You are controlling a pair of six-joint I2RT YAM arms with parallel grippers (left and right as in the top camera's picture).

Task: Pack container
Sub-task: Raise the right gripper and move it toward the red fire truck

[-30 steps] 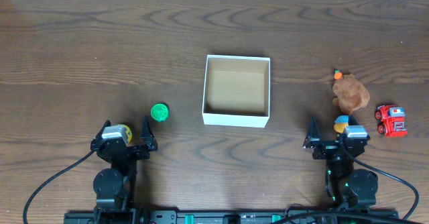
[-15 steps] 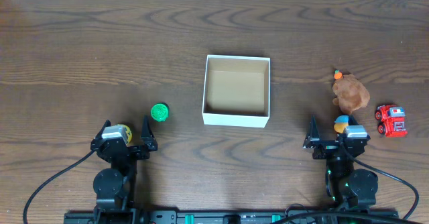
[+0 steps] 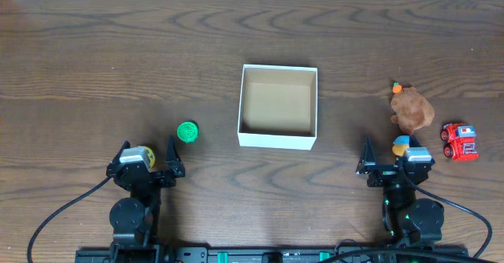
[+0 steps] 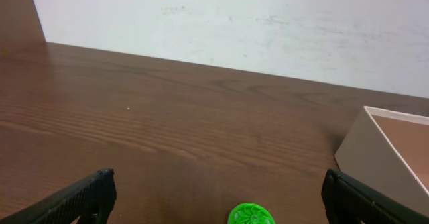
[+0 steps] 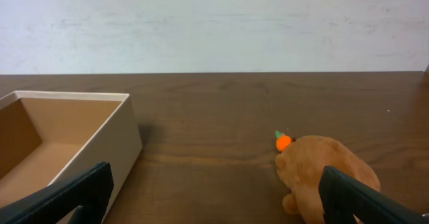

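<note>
- Overhead view: both arms sit low at the near edge of the table, each pointing away toward the far side.
- Left gripper rests on the left side with its two fingers spread wide and nothing between them. From the left wrist camera, the dark fingertips sit at the lower corners with wood and the green round toy showing between them.
- Right gripper sits well apart on the right side, its claw also wide apart and holding nothing. Its wrist camera shows the same wide gap.
- The container stands upright at the middle of the table, ahead of both arms and between them. Only its tan-brown floor shows inside the white walls.
- In the left wrist view, the container's corner is at the right edge. In the right wrist view, it sits to the left with its inside partly seen.
- A green round toy lies on the wood just ahead of the left gripper and well left of the container.
- A brown plush with a small orange piece at its far end lies ahead of the right gripper, to the right of the container.
- A red toy truck stands just to the right of the plush.
</note>
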